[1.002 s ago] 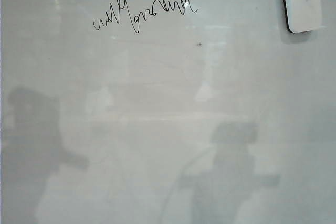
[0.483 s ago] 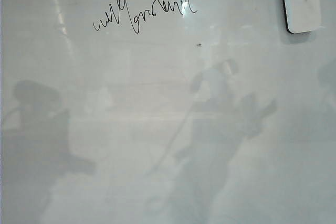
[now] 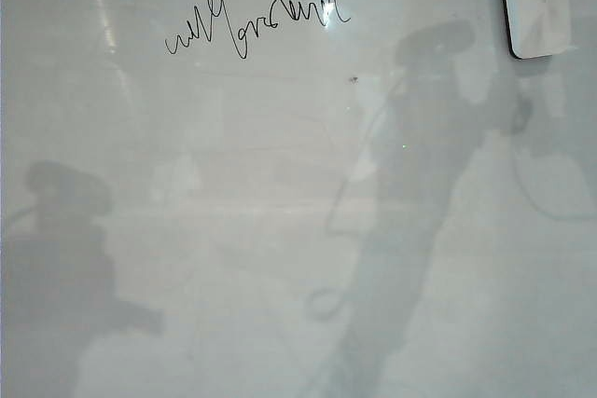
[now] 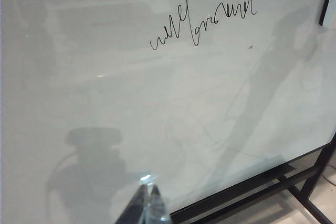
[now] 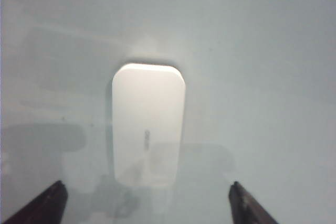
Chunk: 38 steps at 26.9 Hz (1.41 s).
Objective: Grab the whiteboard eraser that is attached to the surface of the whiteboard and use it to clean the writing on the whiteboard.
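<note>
The whiteboard [image 3: 233, 230] fills the exterior view. The writing [image 3: 256, 20], one line of black cursive, runs across its upper middle. The whiteboard eraser [image 3: 537, 2], a white rounded block, sticks to the board at the top right corner. The arms themselves do not show in the exterior view, only their grey shadows on the board. In the right wrist view the eraser [image 5: 149, 129] lies straight ahead of my right gripper [image 5: 147, 187]. That gripper is wide open, with both dark fingertips short of the eraser and apart from it. My left gripper [image 4: 149, 203] is shut and empty, far from the writing [image 4: 205, 19].
A black metal frame [image 4: 252, 192] borders the board's edge near the left gripper, with stand bars [image 4: 310, 182] beyond it. A tiny dark speck [image 3: 354, 78] sits below the writing. A sliver of the eraser [image 4: 331, 11] shows at the left wrist view's border.
The right arm's shadow has climbed from the lower middle of the board up beside the eraser. The left arm's shadow has barely shifted. Eraser and writing are unmoved.
</note>
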Available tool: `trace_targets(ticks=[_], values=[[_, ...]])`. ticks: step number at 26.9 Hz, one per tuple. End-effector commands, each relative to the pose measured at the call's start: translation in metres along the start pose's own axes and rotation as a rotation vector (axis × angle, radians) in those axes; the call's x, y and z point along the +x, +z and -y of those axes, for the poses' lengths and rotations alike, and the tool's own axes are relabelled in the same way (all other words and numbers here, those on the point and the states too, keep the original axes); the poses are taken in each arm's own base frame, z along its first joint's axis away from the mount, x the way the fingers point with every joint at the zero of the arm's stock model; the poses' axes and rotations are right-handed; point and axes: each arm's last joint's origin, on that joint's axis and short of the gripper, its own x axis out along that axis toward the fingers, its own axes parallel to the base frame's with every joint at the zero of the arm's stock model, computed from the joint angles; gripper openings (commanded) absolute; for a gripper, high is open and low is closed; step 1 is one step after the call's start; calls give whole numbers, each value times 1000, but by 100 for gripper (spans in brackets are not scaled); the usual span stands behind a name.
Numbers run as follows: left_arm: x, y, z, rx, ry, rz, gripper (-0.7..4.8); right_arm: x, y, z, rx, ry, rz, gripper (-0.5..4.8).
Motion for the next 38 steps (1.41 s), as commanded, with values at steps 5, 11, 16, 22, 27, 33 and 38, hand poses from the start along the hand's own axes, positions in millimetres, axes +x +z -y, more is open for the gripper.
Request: trace_targets(ticks=[5,11,16,22,27,33,38], values=[[-1,1,0,5,4,9,-2,48,-15,-10,15,-39,14,431],[-1,1,0,4,3,9,-2,86,-36,-20,38,-86,25,431],[-1,1,0,4,3,9,-2,95,-43,-23,58,-88,19,431],[-1,1,0,4,3,9,-2,103,-49,-25,61,-91,29,431],[-1,1,0,4,3,9,-2,107,-50,-26,62,-92,33,385],[-1,1,0,4,3,9,-2,109,-41,-24,66,-96,57,235],[-1,1,0,4,3,9,-2,112,-26,-21,73,-103,94,165]])
